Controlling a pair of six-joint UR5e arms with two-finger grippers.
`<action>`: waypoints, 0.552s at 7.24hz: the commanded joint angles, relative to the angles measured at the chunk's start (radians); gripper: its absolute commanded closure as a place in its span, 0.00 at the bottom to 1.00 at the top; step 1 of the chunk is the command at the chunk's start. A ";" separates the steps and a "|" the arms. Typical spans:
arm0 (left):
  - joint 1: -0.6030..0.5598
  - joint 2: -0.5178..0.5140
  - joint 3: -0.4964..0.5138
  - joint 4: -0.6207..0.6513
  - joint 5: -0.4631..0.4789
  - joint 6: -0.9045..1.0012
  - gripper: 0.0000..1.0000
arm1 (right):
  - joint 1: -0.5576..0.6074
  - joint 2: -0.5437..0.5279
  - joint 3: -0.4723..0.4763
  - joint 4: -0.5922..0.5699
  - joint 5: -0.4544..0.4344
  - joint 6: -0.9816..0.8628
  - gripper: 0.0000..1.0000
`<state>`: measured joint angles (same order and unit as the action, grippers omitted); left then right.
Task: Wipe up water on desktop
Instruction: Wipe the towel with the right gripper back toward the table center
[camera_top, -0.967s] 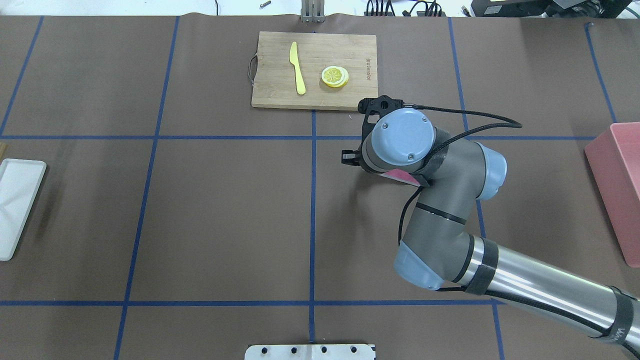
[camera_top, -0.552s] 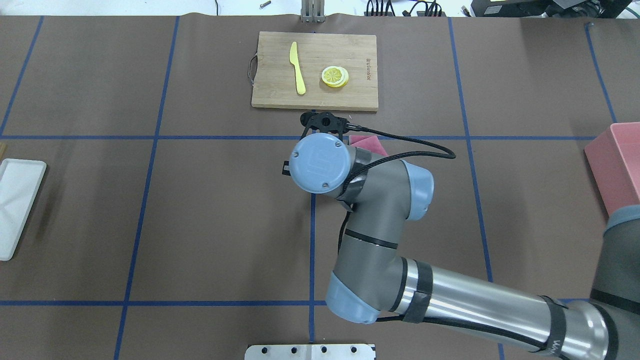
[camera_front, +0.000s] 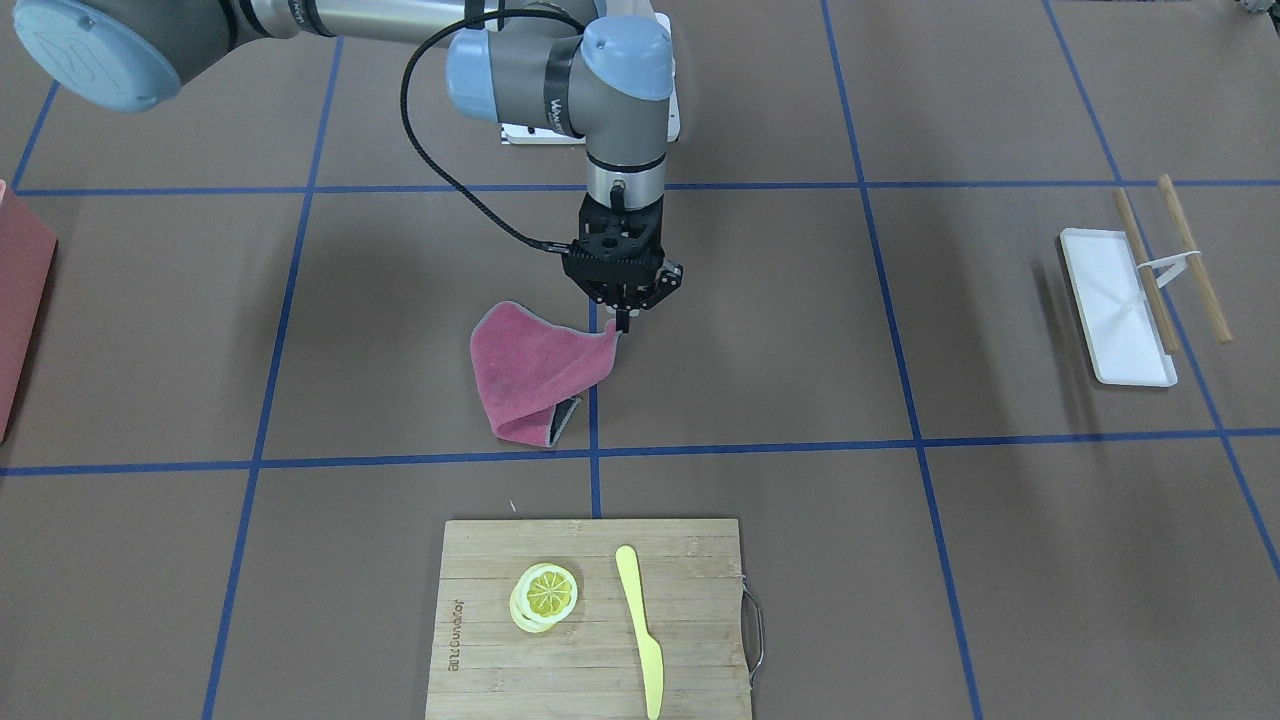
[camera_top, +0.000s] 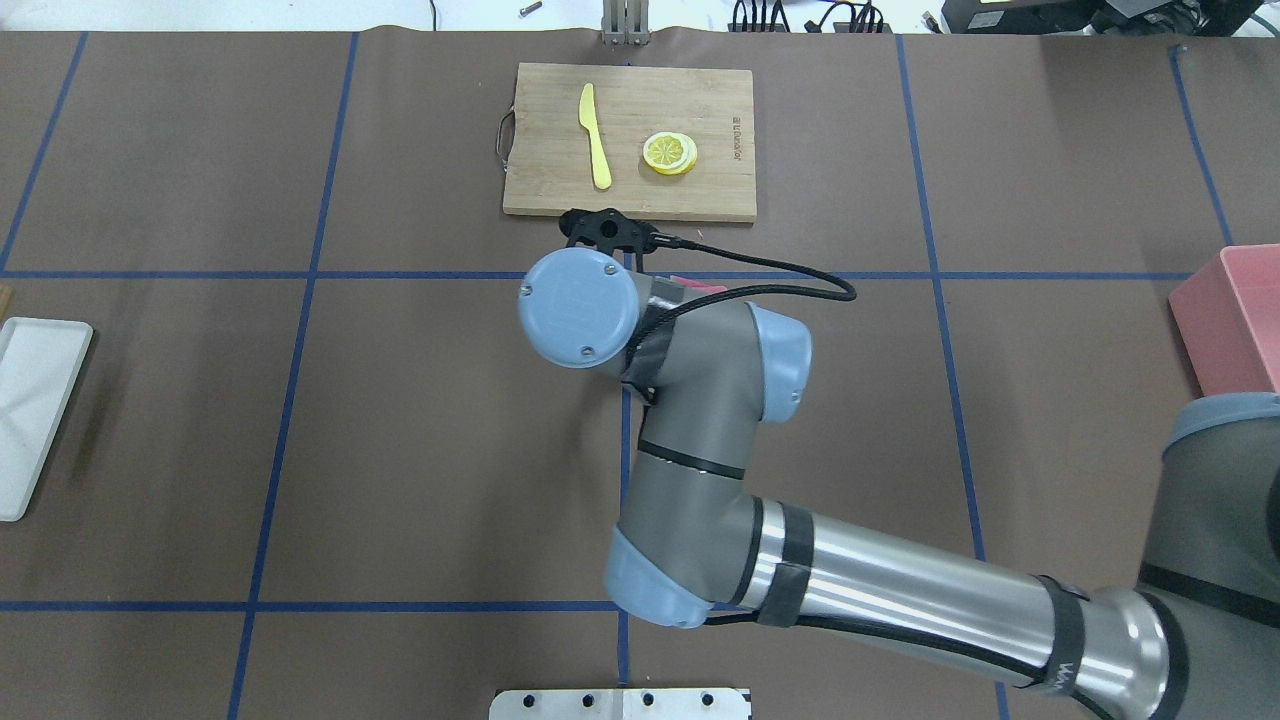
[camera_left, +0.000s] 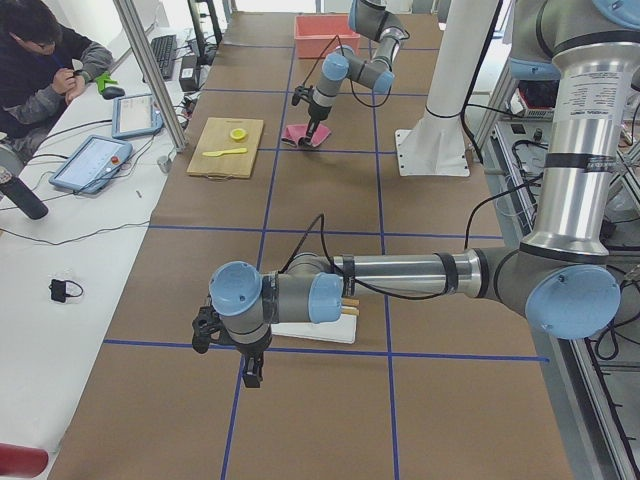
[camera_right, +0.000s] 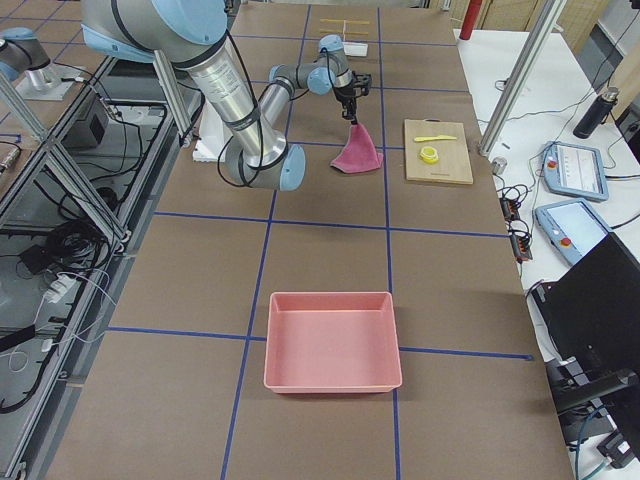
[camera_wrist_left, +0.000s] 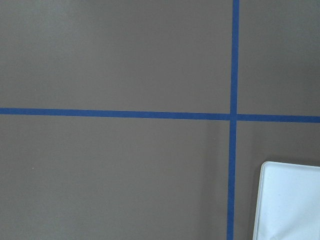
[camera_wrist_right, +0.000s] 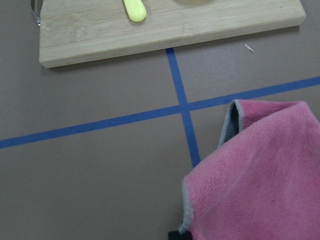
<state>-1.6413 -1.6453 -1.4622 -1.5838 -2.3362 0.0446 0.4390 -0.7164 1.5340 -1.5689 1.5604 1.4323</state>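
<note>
The desktop (camera_front: 900, 300) is a matte brown surface crossed by blue tape lines; no water shows on it. My right gripper (camera_front: 622, 320) points down near the table's middle and is shut on a corner of a pink cloth (camera_front: 535, 375). The cloth hangs from the corner and trails on the desktop beside the gripper. The cloth fills the lower right of the right wrist view (camera_wrist_right: 260, 175), and in the overhead view only a sliver of the cloth (camera_top: 690, 287) shows past the wrist. My left gripper (camera_left: 252, 378) hovers over the desktop far off; it is empty, but I cannot tell whether it is open.
A bamboo cutting board (camera_front: 690, 600) with a yellow knife (camera_front: 640, 630) and lemon slices (camera_front: 546, 595) lies just beyond the cloth. A white tray (camera_front: 1115, 305) with two wooden sticks sits on my left side. A pink bin (camera_right: 333, 296) stands on my right.
My right arm has swept toward the overhead view's left, from right of the centre tape line to on it, dragging the pink cloth along the desktop.
</note>
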 joint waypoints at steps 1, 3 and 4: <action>0.002 -0.001 -0.003 -0.001 0.000 -0.014 0.01 | 0.099 -0.246 0.226 0.006 0.102 -0.239 1.00; 0.002 -0.001 -0.003 -0.001 -0.002 -0.014 0.01 | 0.191 -0.392 0.290 0.027 0.150 -0.399 1.00; 0.002 -0.001 -0.003 -0.001 -0.002 -0.014 0.01 | 0.233 -0.475 0.288 0.105 0.170 -0.465 1.00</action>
<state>-1.6399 -1.6460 -1.4648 -1.5845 -2.3375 0.0312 0.6143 -1.0856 1.8055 -1.5311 1.7006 1.0635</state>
